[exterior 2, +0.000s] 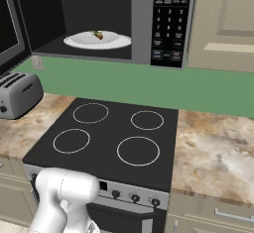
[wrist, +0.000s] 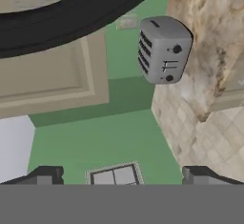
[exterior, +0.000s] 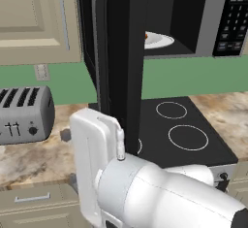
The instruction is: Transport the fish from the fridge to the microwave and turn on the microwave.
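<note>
The microwave (exterior 2: 144, 19) hangs above the stove with its door (exterior: 121, 52) swung wide open. Inside, a small slim fish (exterior 2: 98, 34) lies on a white plate (exterior 2: 79, 41); the plate's edge (exterior: 162, 40) also peeks past the door. The keypad strip (exterior 2: 171, 21) runs down the microwave's right side. My gripper (wrist: 123, 176) is open, its two dark fingertips (wrist: 45, 175) far apart with nothing between them, pointing at the green wall left of the stove, below the door. The fridge is out of view.
A silver toaster (exterior: 24, 113) stands on the marbled counter (exterior 2: 218, 147) left of the black stove (exterior 2: 109, 133). A wall outlet (wrist: 114, 175) sits on the green backsplash. Beige cabinets (exterior: 34, 18) flank the microwave. My white arm (exterior: 145, 188) fills the foreground.
</note>
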You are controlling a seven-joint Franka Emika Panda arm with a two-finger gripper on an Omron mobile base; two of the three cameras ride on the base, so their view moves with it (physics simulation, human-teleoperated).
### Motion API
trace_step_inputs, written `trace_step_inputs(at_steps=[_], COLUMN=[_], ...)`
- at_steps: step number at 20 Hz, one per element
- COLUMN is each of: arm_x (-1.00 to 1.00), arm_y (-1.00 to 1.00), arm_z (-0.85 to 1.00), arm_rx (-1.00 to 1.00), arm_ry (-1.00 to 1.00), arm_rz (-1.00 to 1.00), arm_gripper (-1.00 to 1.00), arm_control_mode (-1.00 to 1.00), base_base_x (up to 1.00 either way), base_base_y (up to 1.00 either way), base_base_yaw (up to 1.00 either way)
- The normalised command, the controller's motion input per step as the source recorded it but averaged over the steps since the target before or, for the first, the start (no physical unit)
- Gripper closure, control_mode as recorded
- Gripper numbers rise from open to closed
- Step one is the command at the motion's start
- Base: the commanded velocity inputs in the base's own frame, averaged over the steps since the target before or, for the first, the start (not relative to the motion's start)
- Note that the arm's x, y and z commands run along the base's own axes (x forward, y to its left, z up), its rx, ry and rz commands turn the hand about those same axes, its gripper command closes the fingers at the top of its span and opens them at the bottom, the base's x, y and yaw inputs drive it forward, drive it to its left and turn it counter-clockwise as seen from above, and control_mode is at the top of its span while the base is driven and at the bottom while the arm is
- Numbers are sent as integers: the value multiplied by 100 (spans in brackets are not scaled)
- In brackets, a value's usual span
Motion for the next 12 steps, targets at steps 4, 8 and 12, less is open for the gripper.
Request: trace_step_inputs(at_steps=[4,8,12], arm_x=[29,21,25], arm_y=[30,8,16], arm_z=[-9,-21,-20], arm_rx=[7,3,0], arm_ry=[10,8,3], arm_rz=[-10,-7,-4], arm_gripper=[-100,-100,-100], arm_control_mode=[-100,-100,-100], base_base_x=[0,0,0], base_base_y=[0,0,0], base_base_yaw=[0,0,0])
